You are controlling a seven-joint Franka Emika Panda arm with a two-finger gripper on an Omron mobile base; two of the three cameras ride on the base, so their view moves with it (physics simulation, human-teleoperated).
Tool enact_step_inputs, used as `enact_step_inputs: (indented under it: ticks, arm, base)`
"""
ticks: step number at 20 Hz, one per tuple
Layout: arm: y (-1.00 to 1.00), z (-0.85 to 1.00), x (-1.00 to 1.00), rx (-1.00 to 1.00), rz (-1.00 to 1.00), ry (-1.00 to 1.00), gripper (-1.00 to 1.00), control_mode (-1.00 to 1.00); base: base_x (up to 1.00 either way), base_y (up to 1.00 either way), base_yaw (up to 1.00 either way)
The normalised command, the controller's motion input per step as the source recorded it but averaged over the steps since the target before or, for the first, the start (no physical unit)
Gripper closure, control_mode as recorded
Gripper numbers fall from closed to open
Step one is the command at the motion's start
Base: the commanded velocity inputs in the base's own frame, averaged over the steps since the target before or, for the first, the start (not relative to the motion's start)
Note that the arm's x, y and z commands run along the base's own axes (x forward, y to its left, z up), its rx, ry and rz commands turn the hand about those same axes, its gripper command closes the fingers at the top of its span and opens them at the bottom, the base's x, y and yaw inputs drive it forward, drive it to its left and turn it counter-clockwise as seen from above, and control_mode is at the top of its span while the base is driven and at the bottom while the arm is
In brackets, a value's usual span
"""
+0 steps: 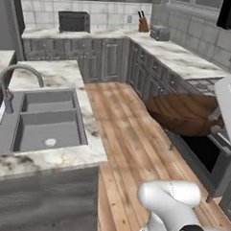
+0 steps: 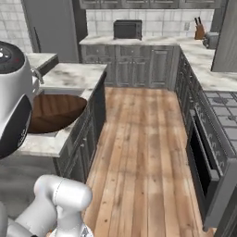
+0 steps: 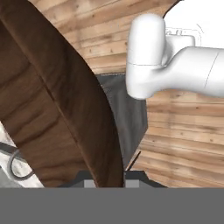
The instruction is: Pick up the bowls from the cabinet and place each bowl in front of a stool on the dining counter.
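Hand view shows you the gripper (image 3: 107,181) clamped tight on the rim of the dark wooden bowl (image 3: 52,109), carried in the air above the wood floor beside the dining counter (image 1: 53,157). You are mid-transport; next, I judge, swing it over the marble and lower it level before a stool.

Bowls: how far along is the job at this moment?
Done: no bowl seen set on the dining counter yet. In hand: the gripper is shut on a dark brown wooden bowl, carried above the wooden floor. Left: place it before a stool, then fetch the second bowl.
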Motion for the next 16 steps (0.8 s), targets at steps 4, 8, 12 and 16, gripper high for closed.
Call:
enact_step_inputs:
  ticks: [4, 8, 12, 16]
  arm:
    - [0.0, 0.0, 0.0, 0.0, 0.0, 0.0, 1.0, 1.0]
    - [0.0, 0.0, 0.0, 0.0, 0.0, 0.0, 1.0, 1.0]
    - [0.0, 0.0, 0.0, 0.0, 0.0, 0.0, 1.0, 1.0]
    - [0.0, 0.0, 0.0, 0.0, 0.0, 0.0, 1.0, 1.0]
  base:
    - [-0.99, 0.49, 0.36]
    - [-0.51, 1.0, 0.33]
    - [0.0, 1.0, 0.2]
    - [0.14, 1.0, 0.07]
